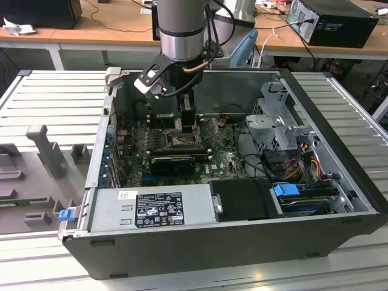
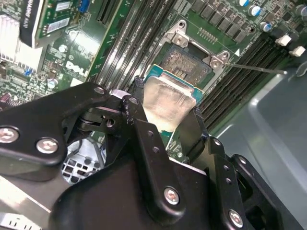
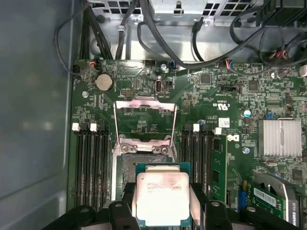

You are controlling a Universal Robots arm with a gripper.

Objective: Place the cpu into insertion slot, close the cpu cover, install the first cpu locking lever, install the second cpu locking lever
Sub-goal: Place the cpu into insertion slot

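Arm is reaching down into the open case (image 1: 200, 245), which is lying on the ribbed grey bench (image 1: 51, 97). The pincer (image 2: 165, 109) is clamping the cpu (image 2: 169, 100) by two opposite edges, a black finger (image 2: 135, 103) pressing on each side.

The cpu is showing as a flat square: a pale silver-beige lid with rounded corners and faint print, on a green base with a teal edge.

It is hanging over the near edge of the slot (image 3: 144, 165); I cannot tell if they are touching. The slot is showing a dark centre and a silvery rim, between black memory slots (image 3: 91, 163). The cover (image 3: 144, 102) is standing swung open beyond the slot.
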